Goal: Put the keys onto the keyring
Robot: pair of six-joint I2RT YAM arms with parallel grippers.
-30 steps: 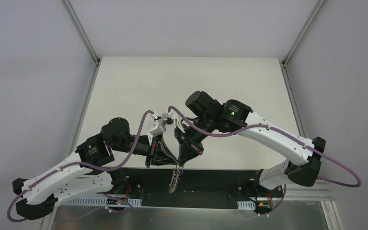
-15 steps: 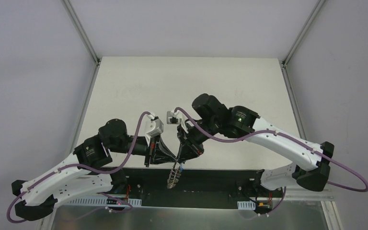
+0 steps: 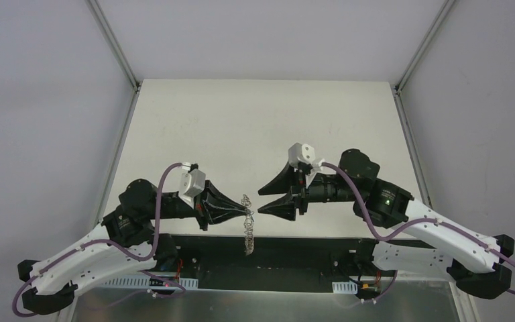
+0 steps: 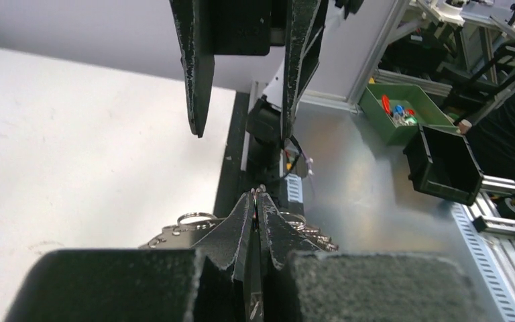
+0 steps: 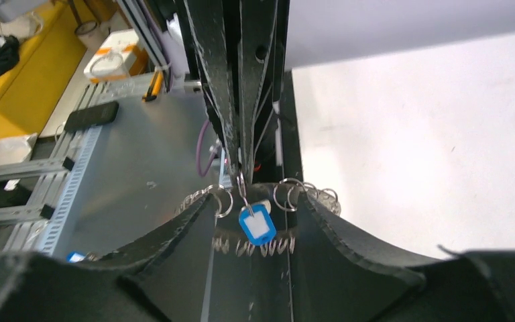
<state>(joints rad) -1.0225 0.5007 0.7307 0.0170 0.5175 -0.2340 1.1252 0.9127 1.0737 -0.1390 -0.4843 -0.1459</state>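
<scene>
My left gripper (image 3: 245,213) is shut on the keyring (image 3: 247,229), which hangs edge-on below its tips over the table's near edge. In the left wrist view the pads (image 4: 241,221) pinch together, with silver wire loops of the keyring (image 4: 194,218) fanning out on both sides. My right gripper (image 3: 263,200) stands open just right of the keyring, touching nothing. The right wrist view shows a key's blue tag with a white insert (image 5: 256,226) dangling from a loop of the keyring (image 5: 287,194) between my right gripper's (image 5: 256,198) spread fingers. The black-tagged key is out of view.
The white table (image 3: 255,127) stretches behind both arms. A black mounting strip (image 3: 288,248) and a metal shelf lie under the keyring. A green bin of small parts (image 4: 402,111) and a black box (image 4: 446,164) sit beyond the table edge.
My right gripper has opened and moved up, off the keyring. My left arm moved up with the keyring still pinched; the blue tag stays hanging from it.
</scene>
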